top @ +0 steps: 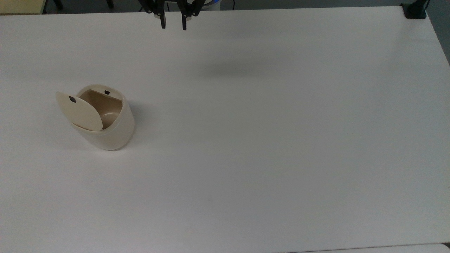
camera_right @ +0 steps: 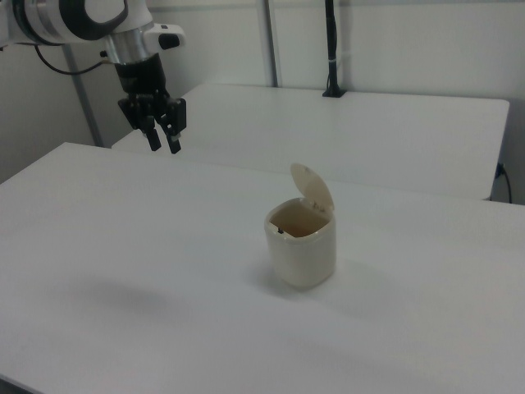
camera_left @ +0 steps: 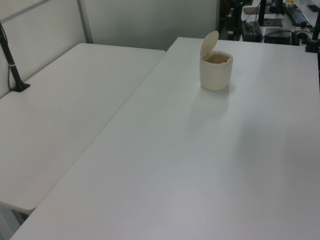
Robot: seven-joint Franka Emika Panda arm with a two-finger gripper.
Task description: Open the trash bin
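— Since the lid (top: pixel 79 111) stands up off the rim, how much of the job would an onlooker call done?

— Nearly all of it, by that reading. On the white tabletop (top: pixel 267 140) the trash bin (top: pixel 105 123) sits toward the top view's left, and its brown hollow lies bare to the camera. The right view shows the same cream lid tipped back from the opening at a steep slant, hinged on the far side of the rim. Nothing appears to be left except for the arm to get clear.

— And the bin's place on the tabletop?

— Upright, alone, with bare surface all round it. In the left view it stands far up the tabletop, toward the left view's right.

— What of the pincer (top: pixel 173 24)?

— It hangs at the far edge in the top view, well apart from the bin, over the tabletop and touching nothing. Its two dark fingers (top: pixel 163 21) point down with a plain gap between them, so it is spread apart and carries nothing. The right view puts it high toward the right view's left, off from the bin.

— Smallest detail?

— A little black button (top: pixel 72 99) near the lid's raised edge.
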